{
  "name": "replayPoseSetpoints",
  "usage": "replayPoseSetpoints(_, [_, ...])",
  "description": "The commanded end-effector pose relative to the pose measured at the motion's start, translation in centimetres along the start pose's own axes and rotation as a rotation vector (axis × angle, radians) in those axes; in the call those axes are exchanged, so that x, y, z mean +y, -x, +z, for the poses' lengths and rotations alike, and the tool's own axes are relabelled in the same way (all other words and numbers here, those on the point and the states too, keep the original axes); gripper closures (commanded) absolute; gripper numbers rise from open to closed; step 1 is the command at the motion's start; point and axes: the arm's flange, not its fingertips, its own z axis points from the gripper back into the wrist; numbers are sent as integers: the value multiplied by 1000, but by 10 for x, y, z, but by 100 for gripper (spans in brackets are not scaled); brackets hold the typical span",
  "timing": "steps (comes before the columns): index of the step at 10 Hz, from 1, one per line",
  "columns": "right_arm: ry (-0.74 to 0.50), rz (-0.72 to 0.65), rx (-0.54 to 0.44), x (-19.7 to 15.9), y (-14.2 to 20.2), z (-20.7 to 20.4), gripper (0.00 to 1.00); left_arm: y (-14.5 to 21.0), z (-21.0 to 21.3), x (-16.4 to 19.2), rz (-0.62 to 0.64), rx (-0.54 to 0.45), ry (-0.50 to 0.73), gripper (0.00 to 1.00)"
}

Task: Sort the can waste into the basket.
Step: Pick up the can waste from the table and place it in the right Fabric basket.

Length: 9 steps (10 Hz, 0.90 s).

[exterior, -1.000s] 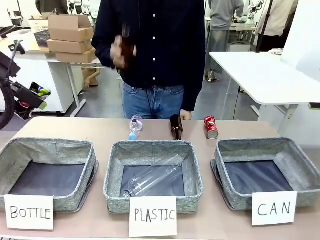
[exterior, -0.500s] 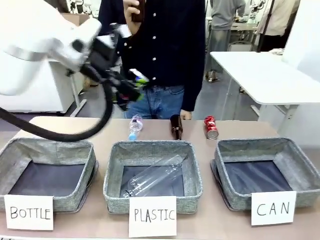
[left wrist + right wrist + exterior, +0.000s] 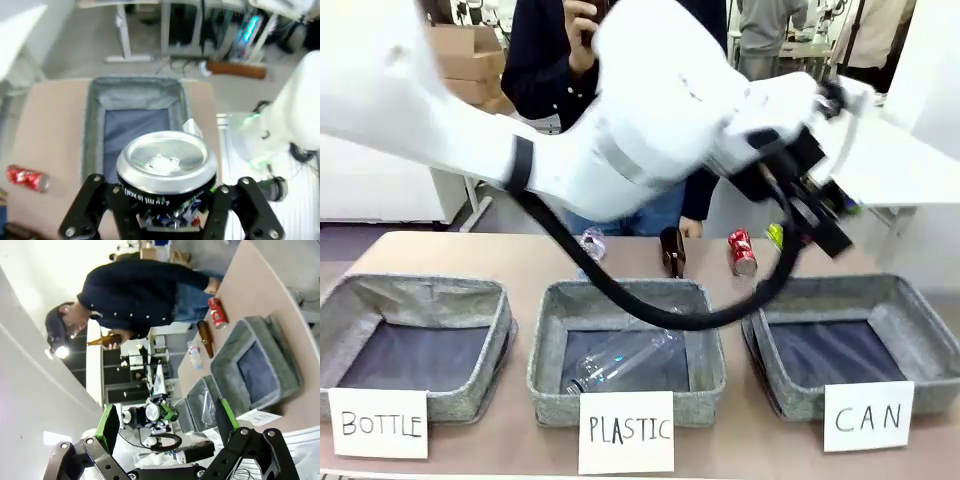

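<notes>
**Front view, from 9 o'clock to 3 o'clock.** Three grey woven baskets stand in a row along the near edge of the table [image 3: 450, 250]. The BOTTLE basket [image 3: 420, 291] sits at 9 o'clock. The PLASTIC basket [image 3: 620, 292] sits at 6 o'clock and holds one clear plastic bottle [image 3: 620, 360] lying on its side. On the table at 12 o'clock of this basket lies a small plastic bottle [image 3: 592, 244]. Near it, at its 3 o'clock, lies a brown glass bottle [image 3: 672, 253]. The red can [image 3: 742, 253] lies on the table at 11 o'clock of the CAN basket [image 3: 920, 325], apart from its rim. The left arm [image 3: 620, 130] crosses the picture from 9 o'clock to 3 o'clock. Its black gripper end is blurred, in the air above the middle of that basket's far rim.

**Left wrist view.** The left gripper [image 3: 166, 197] is clamped on the dark blue can [image 3: 165, 160], with one finger at 9 o'clock of it and one at 3 o'clock. The can's silver end faces the camera. The CAN basket's opening lies at 12 o'clock beyond the can, and the red can lies at 9 o'clock on the table.

**Right wrist view.** The right gripper [image 3: 167, 410] has its green-padded fingers [image 3: 110, 425] spread wide and holds nothing. The person [image 3: 145, 295], at 12 o'clock, holds a second brown bottle [image 3: 102, 340].
</notes>
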Motion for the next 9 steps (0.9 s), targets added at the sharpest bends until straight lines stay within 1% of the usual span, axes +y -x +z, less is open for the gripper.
replayPoseSetpoints(1, [13, 59, 35, -20, 8, 18, 0, -25, -74, 20, -34, 108, -63, 100])
replayPoseSetpoints(2, [-22, 73, 36, -24, 11, 24, 0, -20, -105, 32, -70, 141, -78, 100])
replayPoseSetpoints(3, [3, 4, -3, -12, 2, 10, 0, -3, -127, 54, -46, 212, -103, 100])
replayPoseSetpoints(4, [3, 4, -3, -12, 2, 10, 0, 9, -78, 6, -68, 93, -33, 100])
replayPoseSetpoints(5, [3, 4, -3, -12, 2, 10, 0, 9, -78, 6, -68, 93, -33, 100])
replayPoseSetpoints(6, [3, 4, -3, -12, 2, 10, 0, 28, -121, 30, -78, 154, -57, 100])
replayPoseSetpoints(7, [3, 4, -3, -12, 2, 10, 0, 32, -123, 32, -120, 143, -72, 100])
replayPoseSetpoints(9, [3, 4, -3, -12, 2, 10, 0, 37, -130, 29, -138, 154, -66, 100])
